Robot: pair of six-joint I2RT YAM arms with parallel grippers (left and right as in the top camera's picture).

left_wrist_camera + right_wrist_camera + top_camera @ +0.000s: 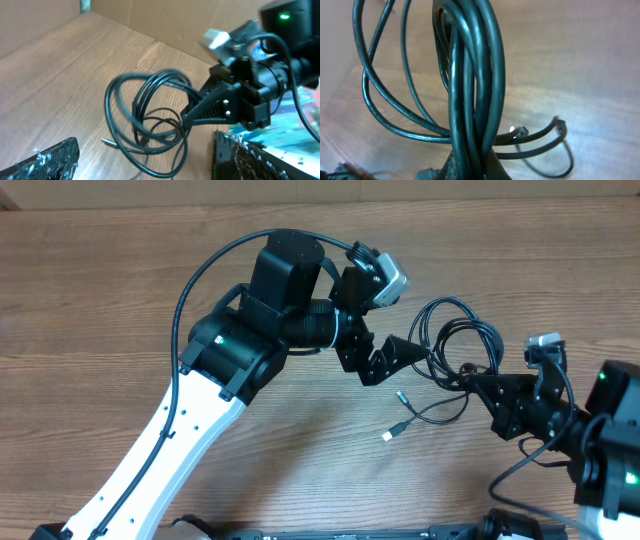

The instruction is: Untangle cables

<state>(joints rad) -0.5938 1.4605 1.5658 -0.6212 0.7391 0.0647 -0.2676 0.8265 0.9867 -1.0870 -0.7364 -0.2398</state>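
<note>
Right gripper [472,380] fingers clamped on black cables [475,75]; left gripper [415,352] fingers spread wide, loops just ahead. Underneath, brown wood-grain table [120,310]; beyond, plain cardboard wall [165,20].

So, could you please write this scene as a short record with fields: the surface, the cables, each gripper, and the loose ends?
surface: wooden table
cables: black cable bundle, several thin loops crossing one another
right gripper: shut on the cable bundle, many strands run together through its jaws
left gripper: open, at the image-left edge of the loops, clamping nothing
loose ends: two, with small plugs, hanging in the air below the loops
task state: not yet untangled
</note>
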